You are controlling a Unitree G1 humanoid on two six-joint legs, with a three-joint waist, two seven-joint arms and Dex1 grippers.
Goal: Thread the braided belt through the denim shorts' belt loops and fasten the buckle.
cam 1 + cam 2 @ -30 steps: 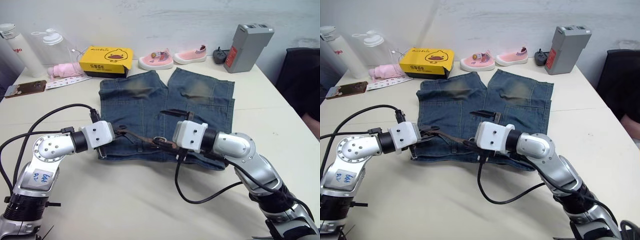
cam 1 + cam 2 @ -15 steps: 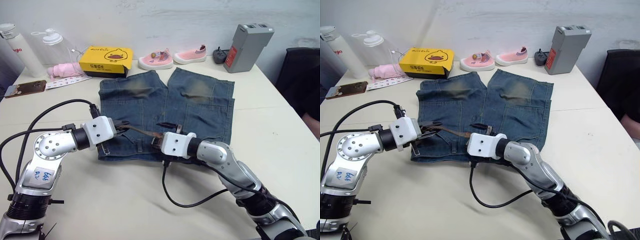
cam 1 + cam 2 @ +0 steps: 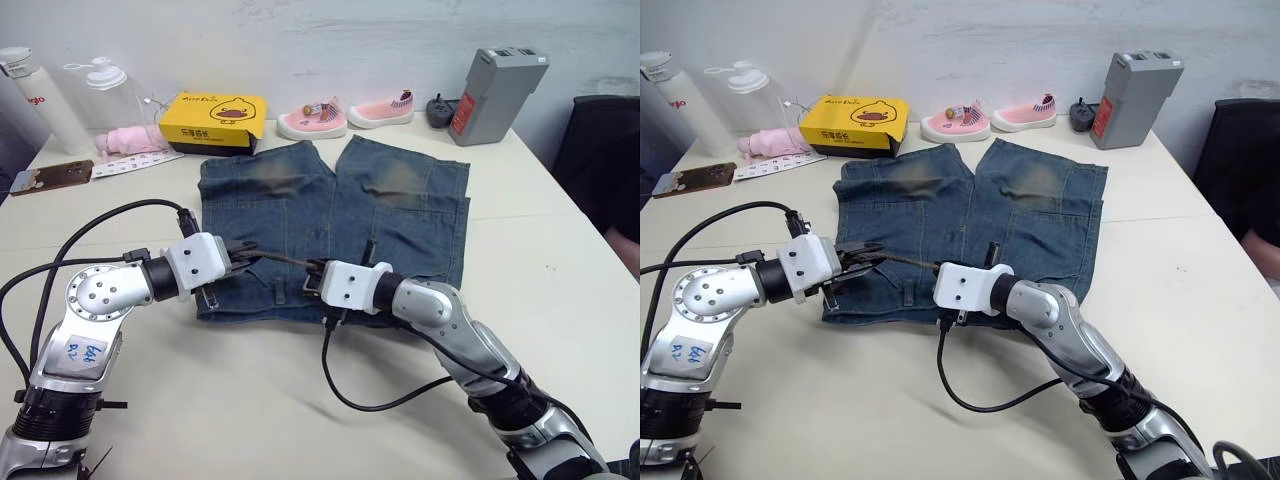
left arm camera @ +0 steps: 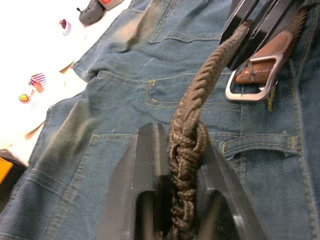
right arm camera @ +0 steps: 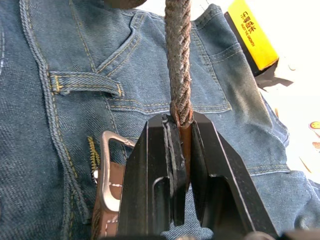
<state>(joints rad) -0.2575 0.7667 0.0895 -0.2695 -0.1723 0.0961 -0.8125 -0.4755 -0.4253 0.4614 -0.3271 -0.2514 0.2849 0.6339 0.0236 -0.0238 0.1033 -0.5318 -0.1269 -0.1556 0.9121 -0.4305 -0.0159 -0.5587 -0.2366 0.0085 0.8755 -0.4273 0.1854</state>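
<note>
Tabletop: shorts (image 3: 330, 215) flat. Left gripper (image 4: 186, 165) and right gripper (image 5: 181, 131) both clamped on belt (image 3: 905, 262), pulled taut, probably for aiming at loop (image 5: 85, 82).

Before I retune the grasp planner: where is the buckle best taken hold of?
Probably by the leather tab just behind the buckle, coming from above. The silver frame lies flat on the denim shorts, leaving little to pinch, while the tab is thicker. The right gripper holds the braided belt right beside it.
</note>
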